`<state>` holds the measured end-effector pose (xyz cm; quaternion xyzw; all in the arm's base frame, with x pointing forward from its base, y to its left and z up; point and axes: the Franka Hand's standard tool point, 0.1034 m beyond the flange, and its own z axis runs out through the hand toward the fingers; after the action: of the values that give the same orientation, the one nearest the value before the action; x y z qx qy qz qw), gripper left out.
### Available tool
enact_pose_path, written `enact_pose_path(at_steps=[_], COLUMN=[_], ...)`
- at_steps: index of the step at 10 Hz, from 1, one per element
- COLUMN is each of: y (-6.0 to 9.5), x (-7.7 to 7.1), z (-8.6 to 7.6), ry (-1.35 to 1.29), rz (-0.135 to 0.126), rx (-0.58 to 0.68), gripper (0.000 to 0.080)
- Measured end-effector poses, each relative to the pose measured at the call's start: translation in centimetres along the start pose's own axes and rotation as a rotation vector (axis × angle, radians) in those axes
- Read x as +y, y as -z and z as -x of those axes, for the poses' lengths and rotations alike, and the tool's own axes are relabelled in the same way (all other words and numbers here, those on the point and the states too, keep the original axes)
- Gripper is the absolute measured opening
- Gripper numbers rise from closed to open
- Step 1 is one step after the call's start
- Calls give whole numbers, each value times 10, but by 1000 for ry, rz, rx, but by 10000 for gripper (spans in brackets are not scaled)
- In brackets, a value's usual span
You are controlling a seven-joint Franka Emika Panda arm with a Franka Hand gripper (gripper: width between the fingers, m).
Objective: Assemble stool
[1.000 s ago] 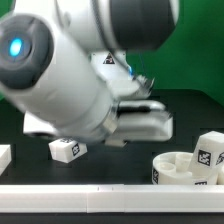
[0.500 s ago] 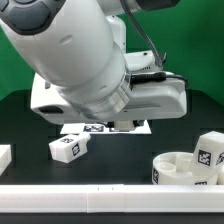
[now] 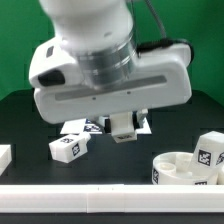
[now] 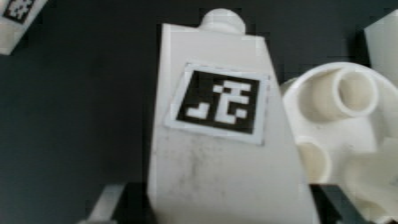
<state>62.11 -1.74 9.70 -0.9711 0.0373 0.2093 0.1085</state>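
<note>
In the wrist view a white blocky stool leg [image 4: 214,150] with a black-and-white tag stands between my fingers [image 4: 118,200], its peg end pointing away. My gripper [image 4: 222,205] is shut on it. The round rimmed seat [image 4: 347,105] lies close beside the leg. In the exterior view the gripper [image 3: 122,127] hangs under the big arm body, above the table's middle. The seat [image 3: 180,168] sits at that view's lower right, with a second leg [image 3: 210,150] at its far side. A third leg [image 3: 67,148] lies on the table left of the gripper.
The marker board [image 3: 92,126] lies behind the gripper, mostly hidden by the arm. A long white rail [image 3: 110,193] runs along the front edge. A white block [image 3: 4,157] shows at the exterior view's left edge. A tagged white corner [image 4: 16,18] shows in the wrist view.
The arm's body has swung toward the exterior view's right and turned, so the gripper now shows under it above the table's middle. The seat and the loose legs have not moved.
</note>
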Motion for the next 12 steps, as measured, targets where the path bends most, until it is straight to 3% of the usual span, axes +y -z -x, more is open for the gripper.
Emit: enact_pose_path(at_steps=[1, 2, 5, 7, 9, 10, 12], y=[13, 20, 23, 31, 37, 33, 31], x=[-7, -13, -5, -11, -26, -21, -19], z=[-11, -14, -23, -24, -22, -21, -20], ry=[22, 21, 13, 70, 102, 118, 123], rz=[36, 46, 78, 127, 184, 208, 213], rx=[97, 186, 410, 593, 798, 848, 849], gripper=[327, 327, 327, 327, 327, 327, 327])
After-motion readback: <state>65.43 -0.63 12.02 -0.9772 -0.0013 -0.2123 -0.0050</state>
